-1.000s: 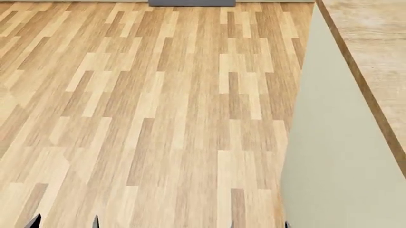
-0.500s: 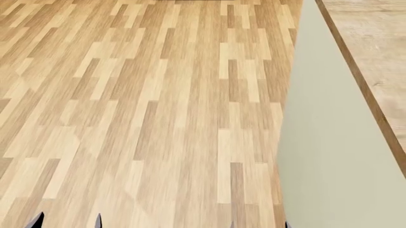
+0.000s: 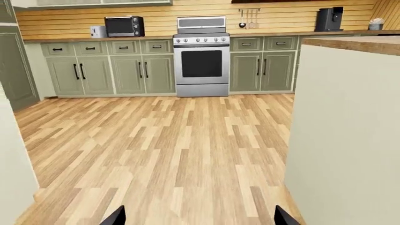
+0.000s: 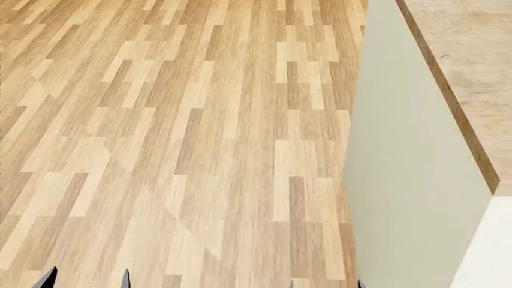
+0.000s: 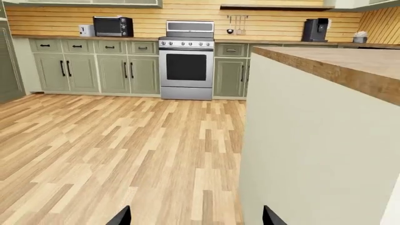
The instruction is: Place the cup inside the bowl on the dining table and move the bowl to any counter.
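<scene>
The cup and the bowl are out of view in every frame. The dining table (image 4: 468, 66) runs along the right, with a light plank top over a pale cream base (image 4: 400, 174); it also fills the right of the left wrist view (image 3: 344, 131) and the right wrist view (image 5: 325, 140). The counter (image 3: 269, 33) (image 5: 262, 41) lies along the far panelled wall. My left gripper (image 3: 198, 220) (image 4: 86, 281) is open over bare floor. My right gripper (image 5: 196, 220) (image 4: 325, 285) is open too, close beside the table's base, with nothing between its fingers.
A steel stove (image 3: 201, 56) stands mid-wall among green cabinets (image 3: 112, 72). On the counter sit a black microwave (image 3: 124, 26), a toaster (image 3: 98, 31) and a coffee machine (image 3: 329, 18). A pale panel (image 3: 12, 178) edges the left. Wood floor (image 4: 176, 144) stretches ahead.
The head view has shifted: the floor slid up the frame, the grey object at the top edge left view, and the table's near corner now shows at lower right.
</scene>
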